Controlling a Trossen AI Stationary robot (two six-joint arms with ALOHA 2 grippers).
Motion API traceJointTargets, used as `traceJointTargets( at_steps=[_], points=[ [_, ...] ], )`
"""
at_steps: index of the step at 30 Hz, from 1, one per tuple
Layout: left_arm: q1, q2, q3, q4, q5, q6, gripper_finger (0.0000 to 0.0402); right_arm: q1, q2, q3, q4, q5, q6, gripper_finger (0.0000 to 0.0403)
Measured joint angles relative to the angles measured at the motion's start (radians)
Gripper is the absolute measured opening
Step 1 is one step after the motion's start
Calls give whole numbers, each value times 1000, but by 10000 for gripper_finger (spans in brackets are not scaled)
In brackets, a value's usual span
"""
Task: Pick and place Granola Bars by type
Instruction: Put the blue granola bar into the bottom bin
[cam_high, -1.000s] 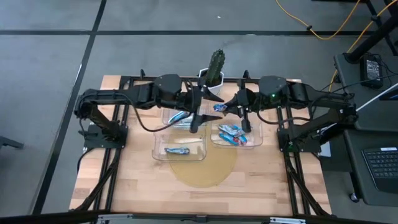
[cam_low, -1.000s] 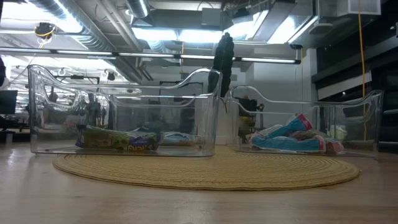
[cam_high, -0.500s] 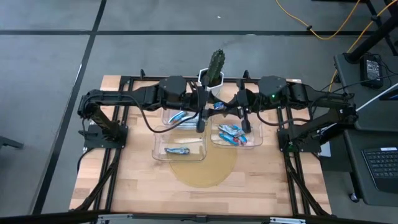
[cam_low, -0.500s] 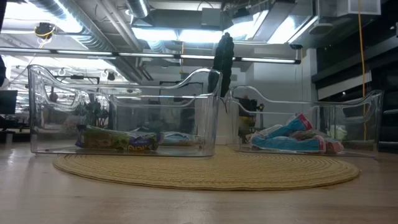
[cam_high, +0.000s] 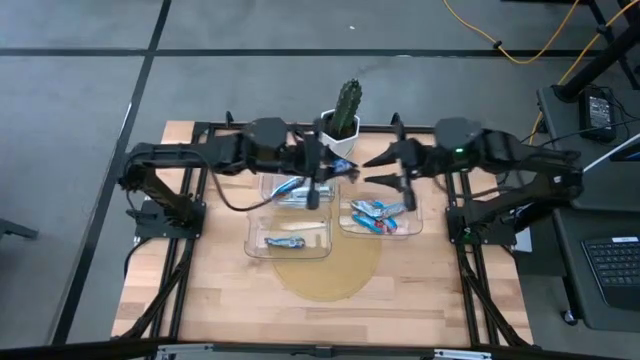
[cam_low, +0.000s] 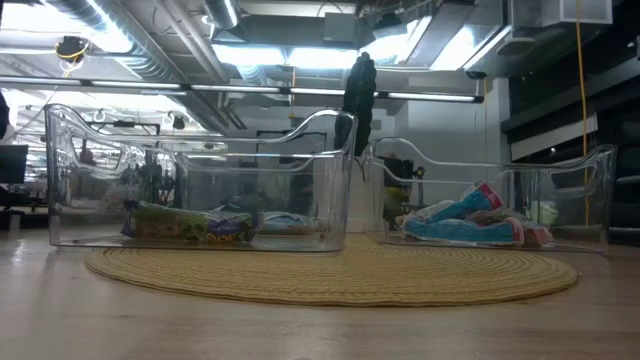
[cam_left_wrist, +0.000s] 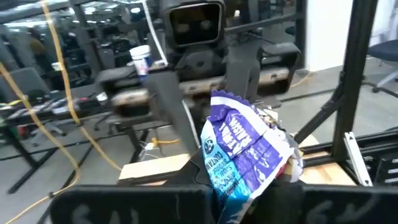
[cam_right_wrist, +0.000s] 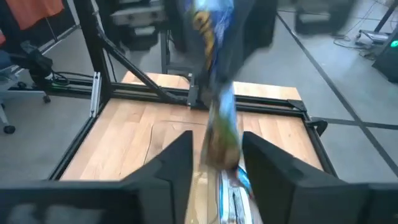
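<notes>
My left gripper (cam_high: 333, 173) is shut on a blue foil granola bar (cam_left_wrist: 244, 151), held in the air over the far side of the bins. My right gripper (cam_high: 373, 171) is open and faces it from the right. In the right wrist view the bar (cam_right_wrist: 219, 118) hangs blurred beyond the spread fingers. A silver-blue bar (cam_high: 288, 186) lies in the far left bin. A brownish-green bar (cam_high: 285, 241) lies in the near left bin. Several blue bars (cam_high: 375, 214) lie in the right bin. My left gripper pinches the blue bar by its near end (cam_left_wrist: 231, 186) between its two fingers. The fingers lie level and come from the table's left. The bar sticks out past the fingertips toward the right arm, tilted upward and crumpled, lifted clear of the bins.
Three clear plastic bins (cam_high: 290, 243) (cam_high: 285, 197) (cam_high: 412, 222) stand mid-table, partly on a round woven mat (cam_high: 328, 270). A cactus in a white pot (cam_high: 343, 112) stands at the far edge, just behind both grippers. Bare wood lies toward the near edge.
My left gripper has shut and now holds the blue bar, which was at the right gripper a second ago. My right gripper has opened and let go of the bar.
</notes>
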Motion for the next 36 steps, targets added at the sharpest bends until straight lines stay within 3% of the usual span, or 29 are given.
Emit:
traceJointTargets(
  at_steps=[4,10,20,29,36],
  points=[
    [0,-74,0,-107,-55,2,16,0,-81,0,-45,21,52,177],
    [-36,-175,1,-333,-116,-9,10,18,-156,1,-153,93,105,185],
    [-119,-263,1,-803,-100,-263,13,67,-163,1,-247,179,115,186],
    [-135,-132,0,-973,-97,-313,18,67,-141,0,-278,178,78,186],
    [-136,67,0,-979,25,-212,11,67,-133,-22,-307,178,85,186]
  ],
)
